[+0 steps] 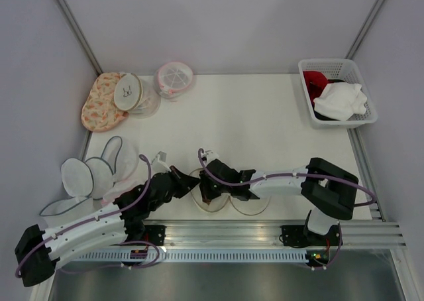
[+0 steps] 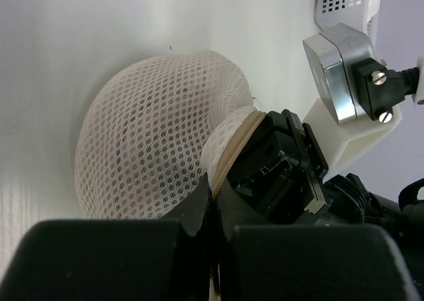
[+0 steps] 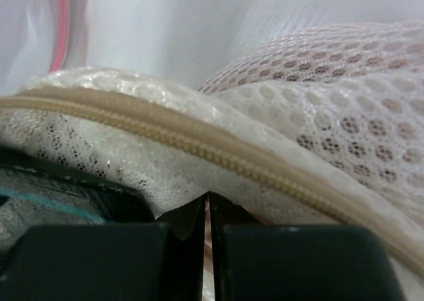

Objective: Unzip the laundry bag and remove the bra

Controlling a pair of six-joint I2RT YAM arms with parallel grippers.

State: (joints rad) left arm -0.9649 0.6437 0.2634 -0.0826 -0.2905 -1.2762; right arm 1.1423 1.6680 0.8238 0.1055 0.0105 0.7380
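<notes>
The laundry bag (image 1: 255, 207) lies near the table's front edge, cream mesh with a tan zipper rim. In the left wrist view its mesh dome (image 2: 152, 148) bulges left of my fingers. The left gripper (image 1: 192, 181) (image 2: 215, 201) is shut on the bag's zipper rim (image 2: 235, 148). The right gripper (image 1: 207, 187) (image 3: 207, 205) meets it from the right. It is shut on the brown bra inside the bag's open zipper (image 3: 199, 142). The bag's mesh (image 3: 344, 115) fills the right wrist view. The bra is mostly hidden.
A white basket (image 1: 311, 109) at the back right holds a red garment (image 1: 316, 81) and a white garment (image 1: 339, 101). A pink-trimmed domed bag (image 1: 174, 79), an orange floral bag (image 1: 99, 105) and a round case with a drawing (image 1: 128, 91) sit at the back left. Opened mesh cases (image 1: 86, 175) lie at the left.
</notes>
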